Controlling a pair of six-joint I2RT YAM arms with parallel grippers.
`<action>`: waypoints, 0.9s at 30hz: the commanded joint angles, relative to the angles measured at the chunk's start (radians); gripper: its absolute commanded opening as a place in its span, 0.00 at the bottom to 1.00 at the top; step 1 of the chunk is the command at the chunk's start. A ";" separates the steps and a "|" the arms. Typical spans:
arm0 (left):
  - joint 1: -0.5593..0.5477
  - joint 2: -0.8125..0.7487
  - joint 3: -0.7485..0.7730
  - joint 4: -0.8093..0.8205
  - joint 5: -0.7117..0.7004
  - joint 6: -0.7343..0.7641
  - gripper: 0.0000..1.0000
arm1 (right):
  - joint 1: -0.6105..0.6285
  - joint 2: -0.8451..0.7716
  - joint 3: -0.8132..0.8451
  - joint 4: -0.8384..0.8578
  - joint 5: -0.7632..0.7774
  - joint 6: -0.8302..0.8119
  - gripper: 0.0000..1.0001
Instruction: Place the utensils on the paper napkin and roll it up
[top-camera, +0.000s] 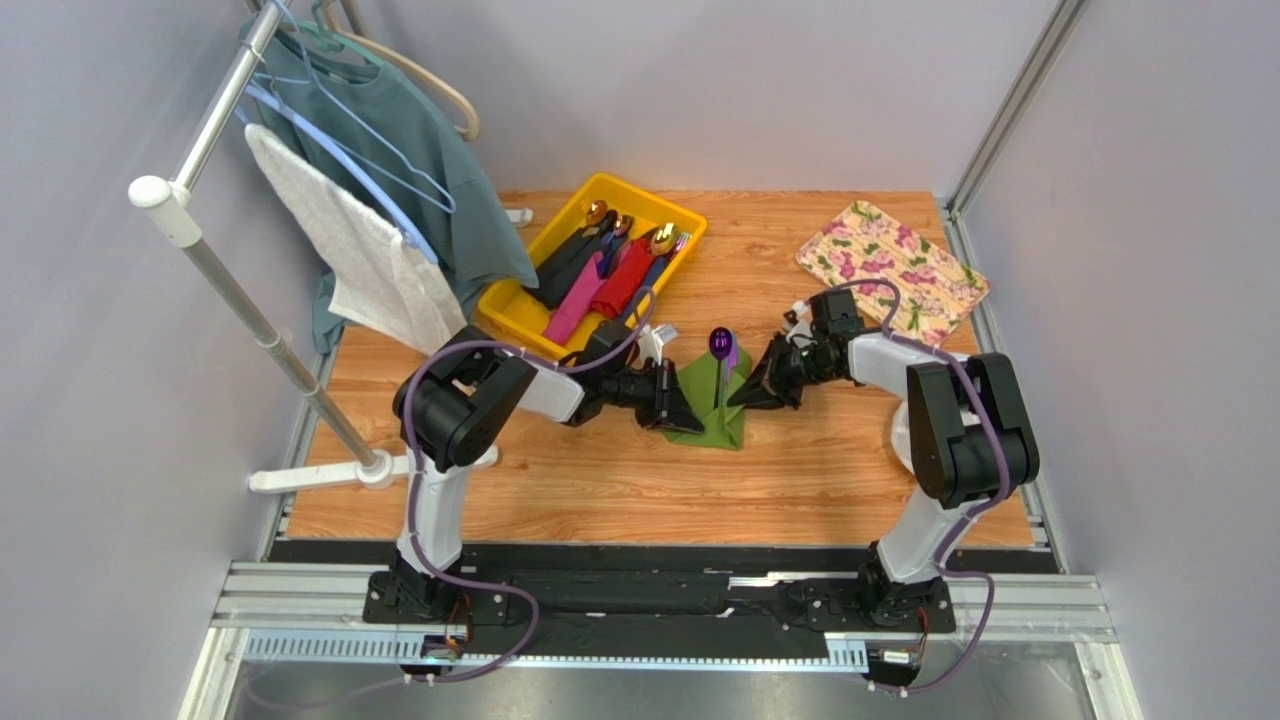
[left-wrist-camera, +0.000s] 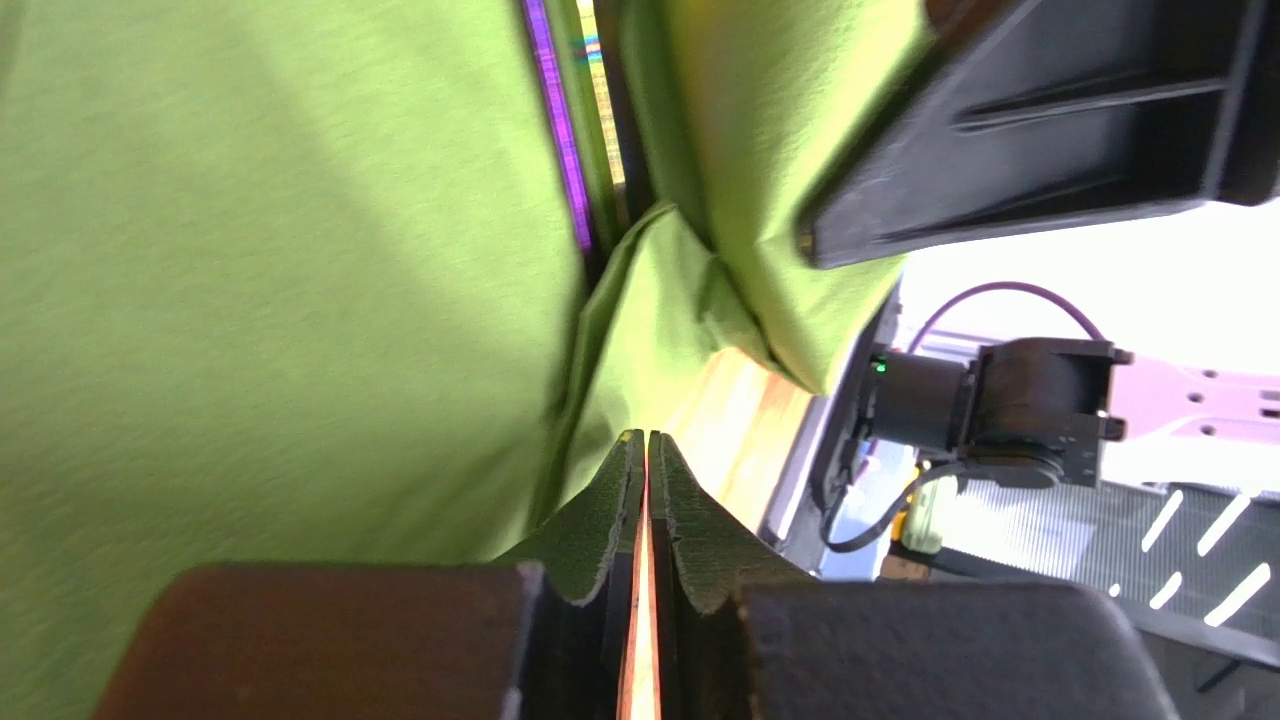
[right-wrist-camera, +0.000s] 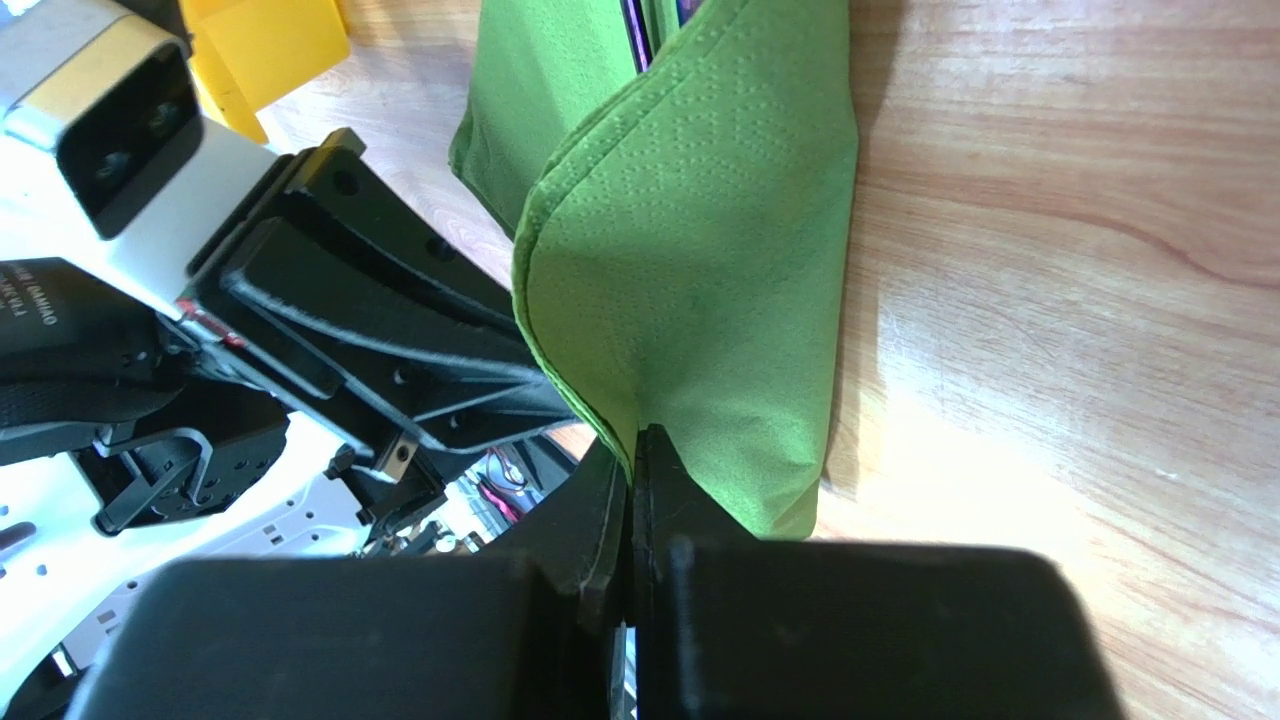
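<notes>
You had the paper napkin (top-camera: 706, 428) near the middle of the desk, between the two arms. At least two purple utensils (top-camera: 721, 342) lay on it, their heads poking out toward the far edge. Your right claw (right-wrist-camera: 639, 438) was closed tight on the napkin's right flap and held it up, so the sheet curled over the handles. I read that as the opening of the roll. Your left claw (left-wrist-camera: 648, 438) sat at the napkin's left side with its jaws all but closed, a hairline of wood showing between them. Whether it pinched any paper at the tips I cannot tell. Its likely job was to steady that side so the sheet would not slide.

The other utensils (top-camera: 609, 267) lay in the yellow tray (top-camera: 514, 308) toward the far left of the desk, so only some of the pieces were on the napkin. The floral mat (top-camera: 891, 267) lay at the far right corner, well apart. The rack (top-camera: 248, 308), with a white towel (top-camera: 361, 248) and a shirt (top-camera: 428, 135), stood off the left edge. What stood in the way was the claws themselves. They faced each other across the narrow fold, so rolling on risked one bumping the other.
</notes>
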 joint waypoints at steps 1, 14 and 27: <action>0.004 -0.032 0.014 -0.046 -0.009 0.060 0.07 | 0.014 -0.011 0.030 0.043 -0.010 0.027 0.00; -0.001 0.022 0.060 -0.086 -0.015 0.076 0.00 | 0.080 0.041 0.049 0.107 0.007 0.102 0.00; -0.001 0.010 0.045 -0.068 -0.001 0.080 0.01 | 0.109 0.121 0.064 0.170 0.066 0.153 0.00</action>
